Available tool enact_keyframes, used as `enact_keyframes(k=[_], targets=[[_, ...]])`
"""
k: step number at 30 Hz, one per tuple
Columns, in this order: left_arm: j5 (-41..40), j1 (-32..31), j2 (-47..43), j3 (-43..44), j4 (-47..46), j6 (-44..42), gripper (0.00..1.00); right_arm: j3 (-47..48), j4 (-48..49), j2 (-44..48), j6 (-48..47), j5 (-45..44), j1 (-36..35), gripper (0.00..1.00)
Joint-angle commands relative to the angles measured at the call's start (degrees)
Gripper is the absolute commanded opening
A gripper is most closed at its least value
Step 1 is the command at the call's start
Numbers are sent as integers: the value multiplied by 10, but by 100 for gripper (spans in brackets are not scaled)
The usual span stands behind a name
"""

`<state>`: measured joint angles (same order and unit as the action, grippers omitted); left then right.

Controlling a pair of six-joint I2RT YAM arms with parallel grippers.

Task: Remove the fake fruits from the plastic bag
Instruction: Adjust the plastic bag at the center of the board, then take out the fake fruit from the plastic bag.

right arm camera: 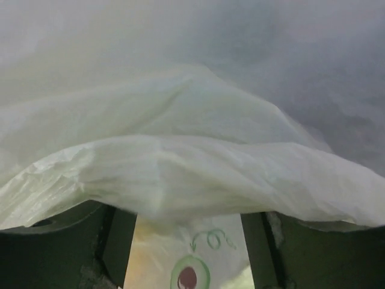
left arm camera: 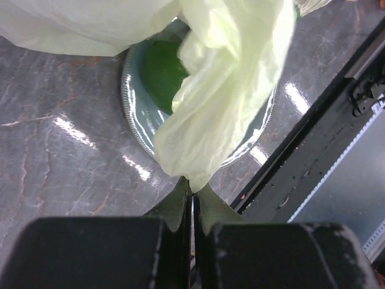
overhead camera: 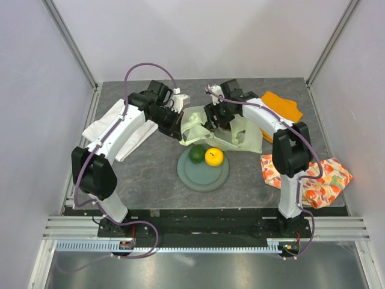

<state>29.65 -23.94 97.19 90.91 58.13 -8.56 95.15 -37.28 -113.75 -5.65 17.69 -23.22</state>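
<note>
Two are out on the plate (overhead camera: 204, 179), the green fruit (overhead camera: 197, 153) and the yellow-orange citrus (overhead camera: 214, 157), while the left gripper (left arm camera: 192, 195), clenched on a fold, holds the plastic bag (left arm camera: 228, 90) up above them, likely so the right gripper (right arm camera: 187, 241), jaws apart with film draped across, can dig inside.

Pale walls (overhead camera: 198, 36) enclose a glossy grey marbled table (overhead camera: 150, 180).

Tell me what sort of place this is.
Probably a robot lab test cell: a left arm and right arm bolted at the near edge of a grey table, plain white panels closing it in, and staged props, a green fruit and yellow fruit on a plate.
</note>
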Motion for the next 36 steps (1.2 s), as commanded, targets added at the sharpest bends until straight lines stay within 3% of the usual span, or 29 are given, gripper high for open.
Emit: enact_keyframes(k=[1,2,9,23,28,33,36], targets=[[-39,26,-15,16,-14,11,2,81,18,-47,41,10,-17,76],[-37,32,-14,15,-14,12,2,91,21,-65,49,0,-22,82],[-14,55,-4,15,-9,10,2,194,27,-149,114,-74,-48,97],[-24,54,-8,1,-10,7,2,246,50,-234,143,-222,-66,96],[-27,54,-11,-2,-14,7,2,243,72,-232,122,-202,-67,68],[-25,54,-6,5,-23,13,2,223,42,-171,65,-162,-65,54],[-20,54,6,23,-32,18,2,159,33,-83,38,-123,-59,52]])
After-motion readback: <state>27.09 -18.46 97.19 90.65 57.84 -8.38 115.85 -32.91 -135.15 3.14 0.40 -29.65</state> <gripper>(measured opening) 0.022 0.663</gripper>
